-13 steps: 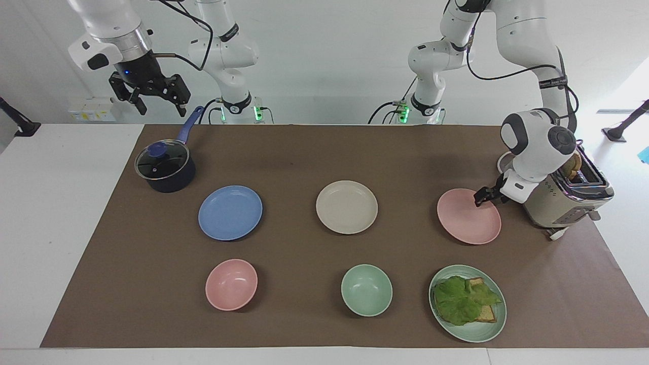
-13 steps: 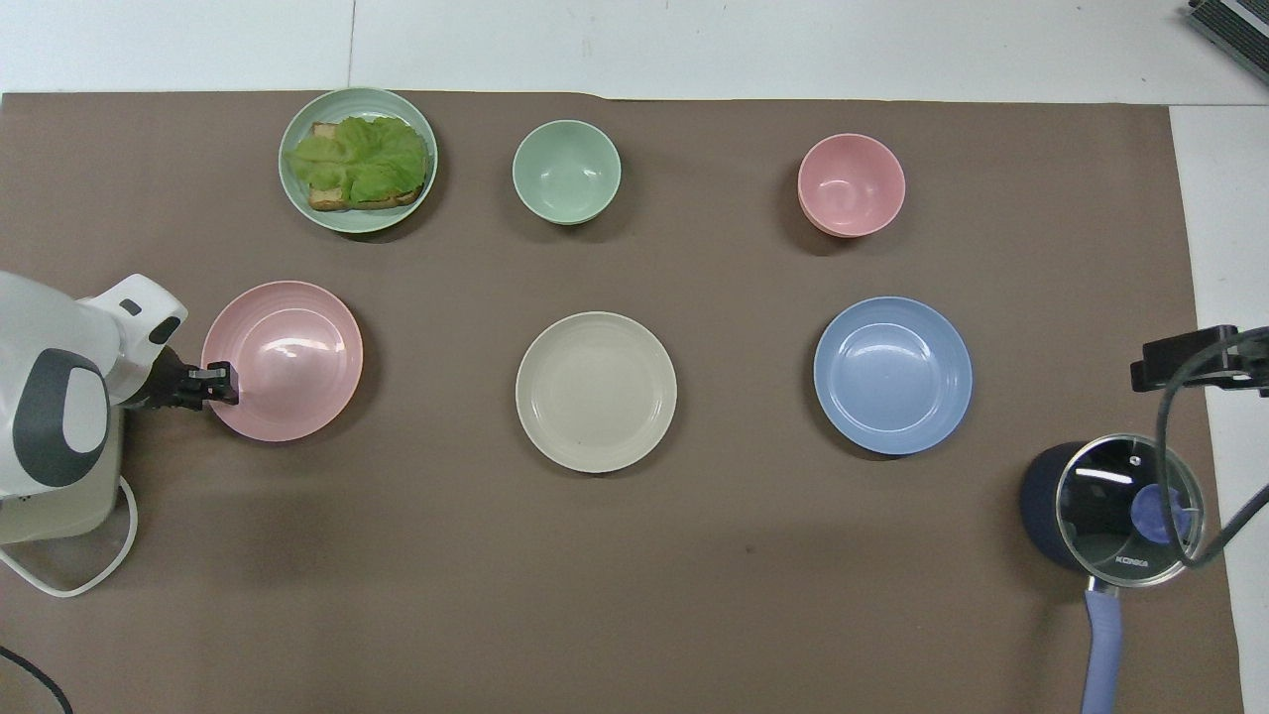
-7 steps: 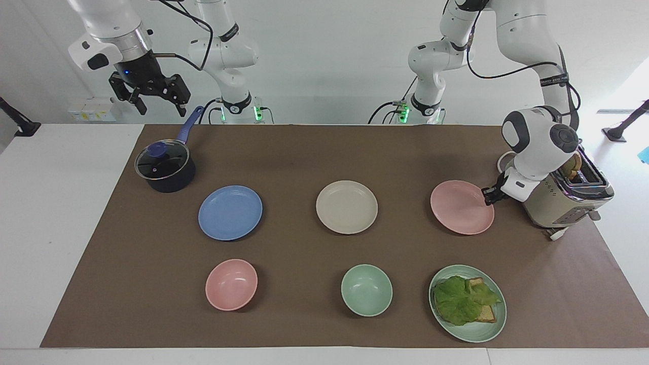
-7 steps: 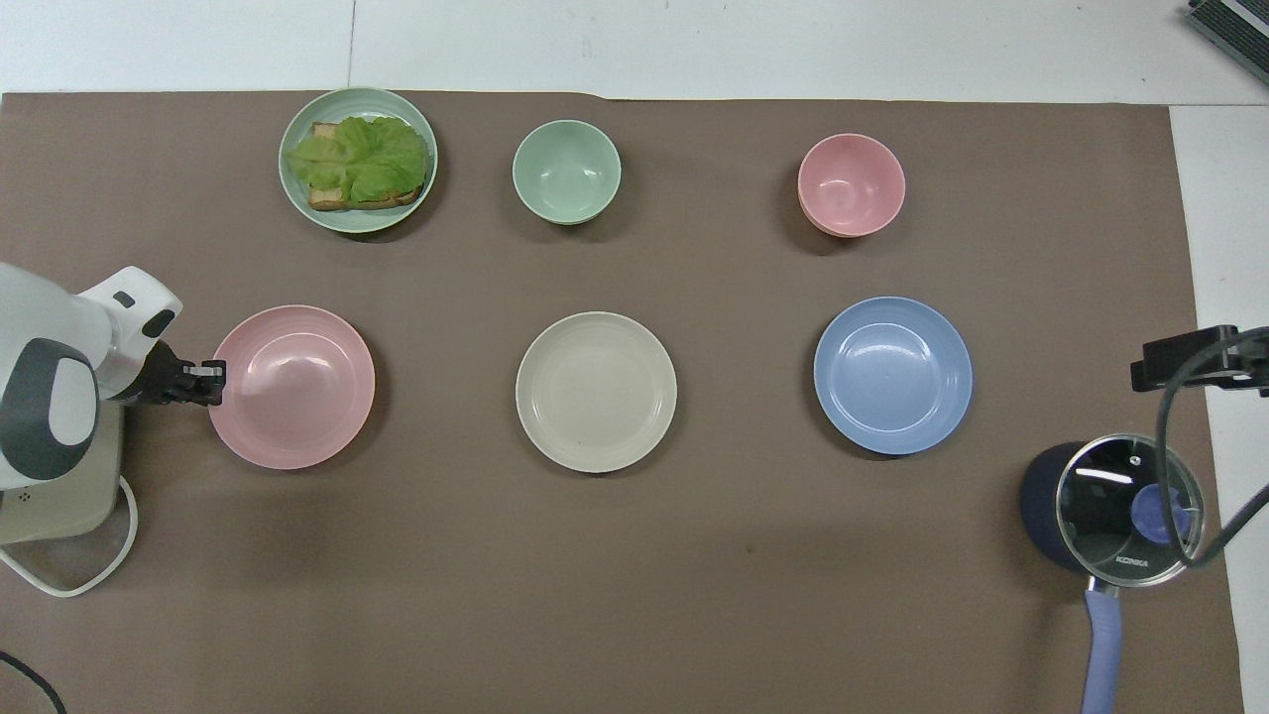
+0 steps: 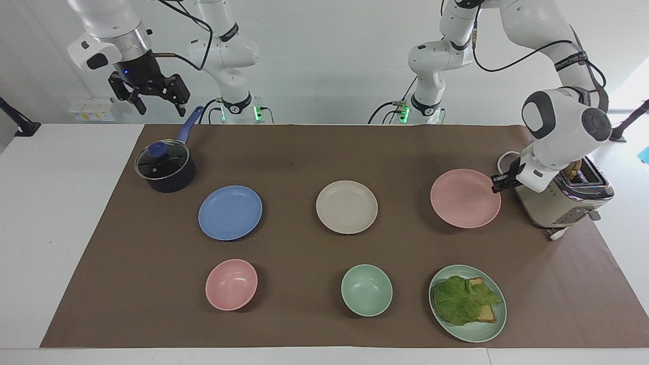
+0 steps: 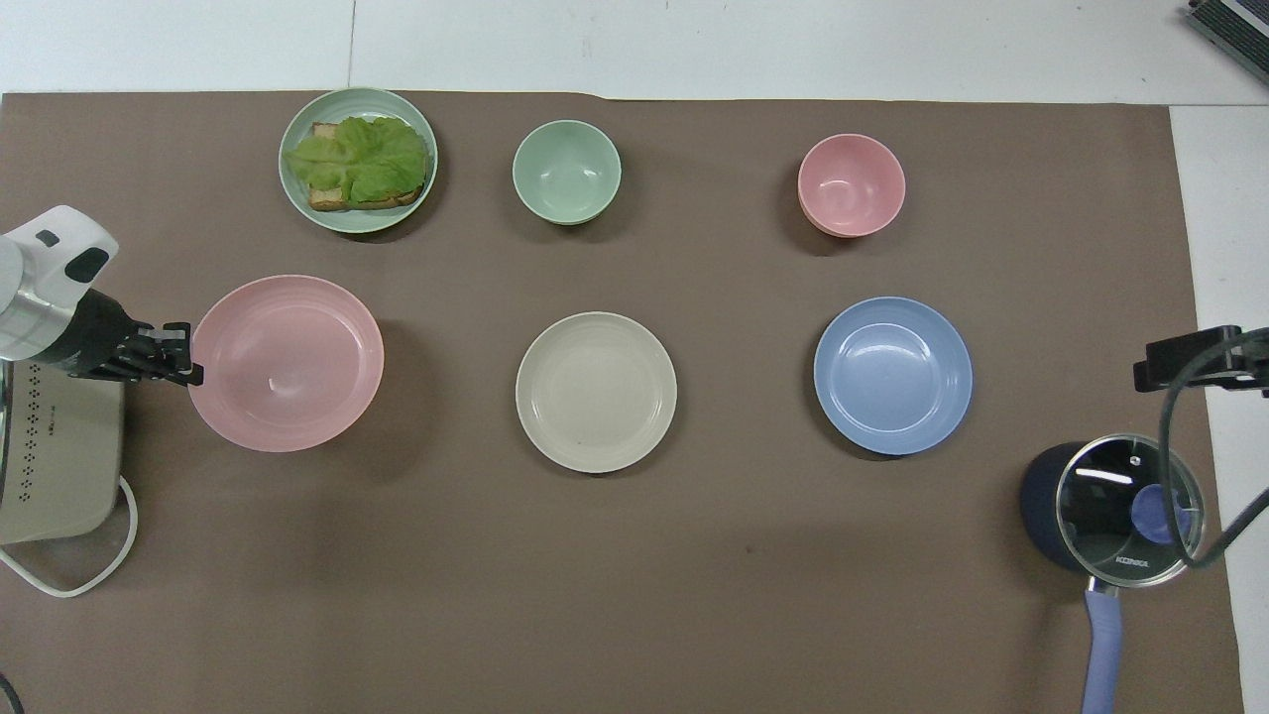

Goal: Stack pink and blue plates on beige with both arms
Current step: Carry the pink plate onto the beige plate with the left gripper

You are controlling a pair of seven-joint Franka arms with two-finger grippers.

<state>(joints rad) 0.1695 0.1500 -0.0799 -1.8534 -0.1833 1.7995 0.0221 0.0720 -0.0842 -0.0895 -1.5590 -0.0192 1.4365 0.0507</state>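
A: Pink plate [image 5: 465,198] status?
B: Middle right of the facing frame, middle left in the overhead [image 6: 286,363]. Left gripper [image 5: 497,182] is clenched on its rim, on the edge toward the toaster [image 5: 563,202]. The plate is off the table [image 5: 324,152]: its shadow sits apart on the brown mat.
A: Orientation?
B: Round, so no long axis. Face up, roughly level; can't tell any slight tilt. The gripper comes down from above, fingers pointing nearly straight down.
A: Other two?
B: Beige plate [image 5: 347,207] lies flat at frame centre, nothing on it. Blue plate [image 5: 230,212] is flat at centre left, same row. Both face up, well apart from each other and from the pink one.
A: Right arm?
B: Waiting. Right gripper [image 5: 154,97] hangs at upper left of the facing frame, fingers spread, holding nothing, above the pot [image 5: 165,168] and its blue handle.
A: Clutter?
B: Bottom row of the facing frame: pink bowl [image 5: 231,284] at left, green bowl [image 5: 366,290] in the middle, green plate [image 5: 467,303] with toast and lettuce at right. Pot has a glass lid, handle pointing to the frame's top.
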